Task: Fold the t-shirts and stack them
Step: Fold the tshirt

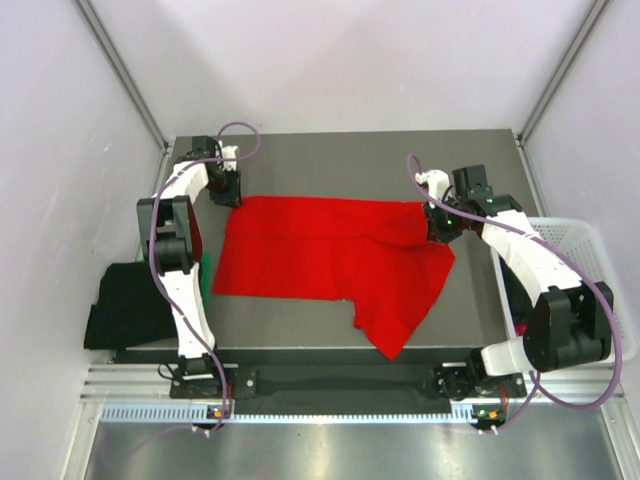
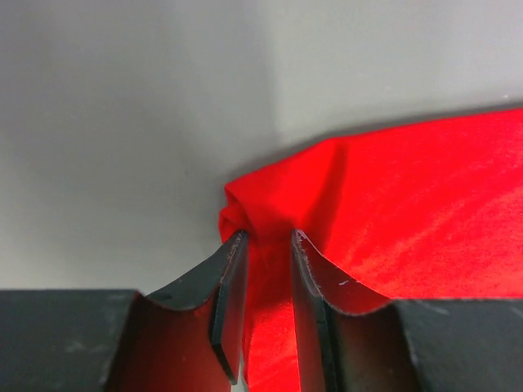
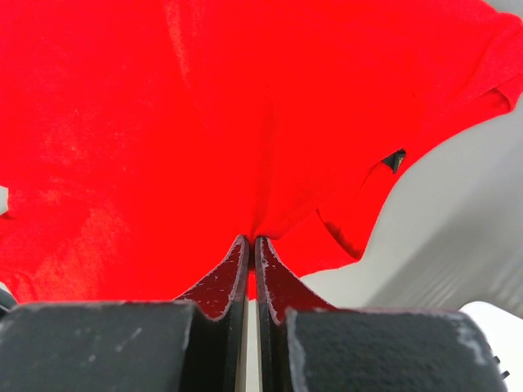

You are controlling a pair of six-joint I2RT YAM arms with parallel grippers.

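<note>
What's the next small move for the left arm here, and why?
Probably finish closing the left gripper. Its fingers straddle a bunched corner of the red t-shirt with a gap still showing, while the right gripper is already pinched shut on the opposite edge. Both corners need holding before any lift or fold.

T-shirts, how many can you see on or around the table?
3: the bright red cloth t-shirt spread on the table, a black one off its left edge, a green sliver beside that. More may be hidden.
</note>
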